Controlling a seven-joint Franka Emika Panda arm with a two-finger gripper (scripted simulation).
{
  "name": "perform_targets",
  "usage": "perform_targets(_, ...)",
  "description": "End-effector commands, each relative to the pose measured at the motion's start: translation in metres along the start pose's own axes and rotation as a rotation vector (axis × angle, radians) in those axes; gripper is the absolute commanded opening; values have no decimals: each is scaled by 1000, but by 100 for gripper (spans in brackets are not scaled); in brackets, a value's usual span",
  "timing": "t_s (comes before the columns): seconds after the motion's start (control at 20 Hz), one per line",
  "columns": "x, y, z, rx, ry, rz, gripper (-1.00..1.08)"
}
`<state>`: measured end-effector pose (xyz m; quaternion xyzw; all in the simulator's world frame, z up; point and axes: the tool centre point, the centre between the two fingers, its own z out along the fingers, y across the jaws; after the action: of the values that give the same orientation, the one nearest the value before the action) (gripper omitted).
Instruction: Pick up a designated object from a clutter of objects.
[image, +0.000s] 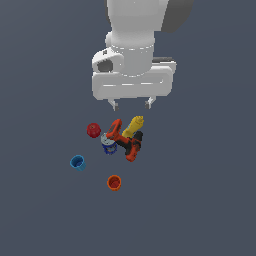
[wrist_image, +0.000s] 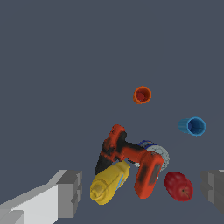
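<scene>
Clearly gripper (image: 132, 104) hung released, empty, jaws spread, high above clutter. Red apple (image: 93, 130) lay on counter (image: 200, 200), just beside blue can (image: 109, 146) and drill (image: 126, 142), toward exterior view's left of gripper. Risk: straight descent would land on drill or yellow bottle (image: 134, 125). Finger could nudge round apple, rolling it away. Blue cup (image: 77, 162), orange cup (image: 114, 182) well apart, little threat.

apple (image: 93, 130): I see glossy dark red all over.
drill (image: 126, 141): I read orange-red with black patches.
bottle (image: 133, 125): plain yellow.
can (image: 109, 145): blue with a pale grey top.
blue cup (image: 77, 162): bright blue.
orange cup (image: 114, 182): orange, redder inside.
arm (image: 132, 60): I see white, with grey jaws.
table (image: 200, 200): flat dark slate blue.
</scene>
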<state>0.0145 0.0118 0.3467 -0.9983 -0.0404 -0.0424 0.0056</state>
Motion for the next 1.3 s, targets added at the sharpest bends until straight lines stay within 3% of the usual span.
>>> perform_targets(0.0, -1, 5, 6, 1, -2, -6, 100)
perform_targets(0.6, -26, 63, 75, 6, -21, -79, 100)
perform_targets(1.25, -105, 147, 177, 8, -55, -197, 100)
